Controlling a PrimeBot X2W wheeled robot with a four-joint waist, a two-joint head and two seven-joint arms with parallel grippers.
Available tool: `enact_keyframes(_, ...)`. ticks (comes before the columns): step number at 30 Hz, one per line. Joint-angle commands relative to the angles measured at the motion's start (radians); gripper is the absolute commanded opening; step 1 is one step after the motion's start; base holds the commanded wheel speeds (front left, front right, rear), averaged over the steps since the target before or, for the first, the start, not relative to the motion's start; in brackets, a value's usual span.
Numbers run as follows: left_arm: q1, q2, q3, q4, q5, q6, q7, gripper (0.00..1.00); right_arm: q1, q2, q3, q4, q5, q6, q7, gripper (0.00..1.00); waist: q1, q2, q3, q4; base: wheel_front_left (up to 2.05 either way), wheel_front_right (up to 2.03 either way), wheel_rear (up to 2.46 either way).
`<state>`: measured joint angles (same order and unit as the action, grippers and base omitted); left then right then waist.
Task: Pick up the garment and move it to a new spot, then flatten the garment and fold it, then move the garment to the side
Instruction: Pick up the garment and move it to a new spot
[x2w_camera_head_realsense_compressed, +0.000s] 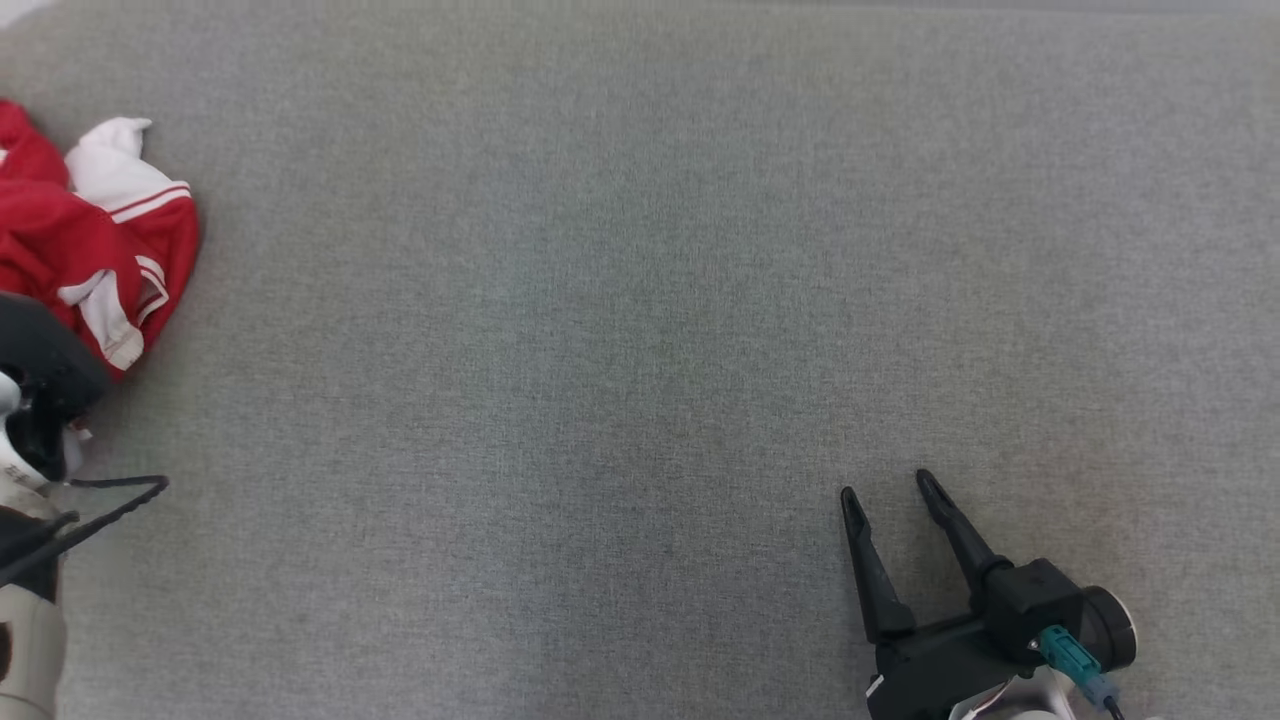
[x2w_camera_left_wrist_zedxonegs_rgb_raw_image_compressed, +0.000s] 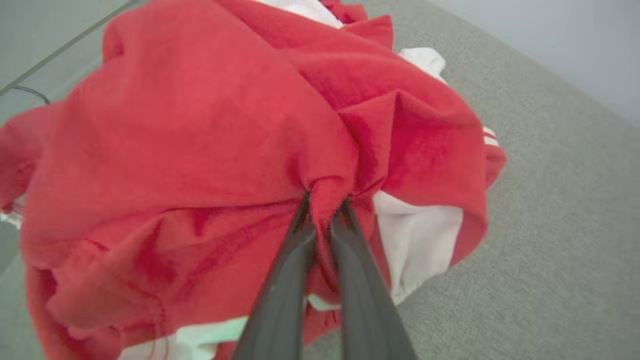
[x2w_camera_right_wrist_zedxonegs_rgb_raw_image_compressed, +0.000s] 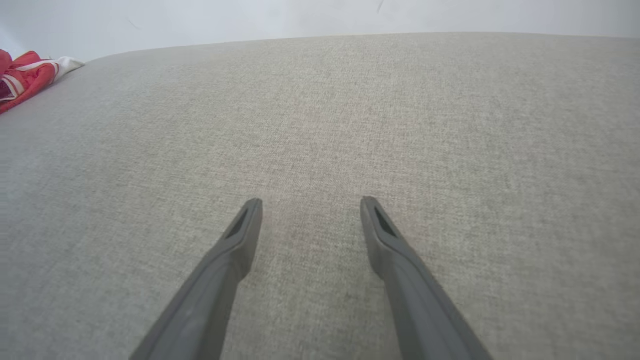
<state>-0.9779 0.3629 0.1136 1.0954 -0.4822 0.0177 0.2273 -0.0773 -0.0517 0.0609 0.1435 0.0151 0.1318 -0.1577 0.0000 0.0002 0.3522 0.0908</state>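
The garment is a crumpled red piece with white panels and stripes, lying at the far left edge of the grey surface. In the left wrist view my left gripper is shut on a pinched fold of the red garment, cloth bunched between the two fingertips. The left arm's dark wrist housing sits just below the garment in the head view, its fingers hidden. My right gripper stands open at the lower right, far from the garment, nothing between its fingers. The garment appears small at that view's far left.
The grey fabric surface spreads wide across the middle and right. A thin black cable loops beside the left arm. A pale wall rises beyond the surface's far edge.
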Motion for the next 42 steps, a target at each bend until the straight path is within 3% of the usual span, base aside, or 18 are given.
enact_keyframes(1, -0.004, 0.012, -0.010, -0.013, 0.015, -0.001, 0.012, 0.00, -0.007, 0.002, 0.009, 0.017, 0.018, -0.002, -0.012, 1.00, 0.0000, -0.0002, -0.069, 0.029, 0.00, 0.00, 0.00)
enact_keyframes(12, -0.031, 0.067, -0.098, -0.147, 0.090, -0.006, 0.072, 0.00, -0.018, 0.002, 0.032, 0.137, 0.091, -0.002, -0.067, 1.00, 0.0000, -0.0002, -0.228, 0.066, 0.00, 0.00, 0.00)
enact_keyframes(21, -0.061, 0.035, -0.193, -0.369, 0.126, -0.061, 0.135, 0.00, -0.004, 0.002, -0.011, 0.207, 0.131, -0.002, -0.101, 1.00, 0.0000, -0.0002, -0.352, 0.049, 0.00, 0.00, 0.00)
enact_keyframes(32, 0.073, -0.123, -0.260, -0.716, 0.030, -0.107, 0.143, 0.00, -0.008, 0.002, -0.033, 0.211, 0.110, -0.002, -0.108, 1.00, 0.0000, -0.0002, -0.381, -0.132, 0.00, 0.00, 0.00)
enact_keyframes(42, 0.281, -0.220, -0.298, -0.887, 0.000, -0.053, 0.116, 0.00, -0.012, 0.002, -0.029, 0.198, 0.099, -0.002, -0.109, 1.00, 0.0000, -0.0002, -0.350, -0.338, 0.00, 0.00, 0.00)
